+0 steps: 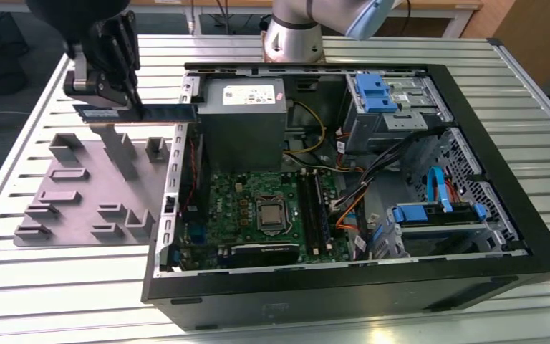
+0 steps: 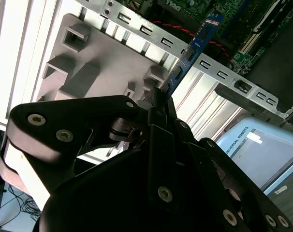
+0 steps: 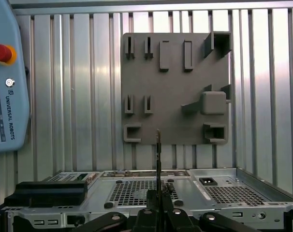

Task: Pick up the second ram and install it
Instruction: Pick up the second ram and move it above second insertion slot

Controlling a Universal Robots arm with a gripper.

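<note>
the gripper point(image 1: 112, 100) is pinching the second ram point(image 1: 151, 112) near its middle, holding it level in the air above the gray tray point(image 1: 74, 190), just beside the open computer case point(image 1: 504, 215). the stick looks light, thin and stiff but fragile; its flat faces near the middle seem the safest place to grip, though the contact itself is hard to see.
</note>
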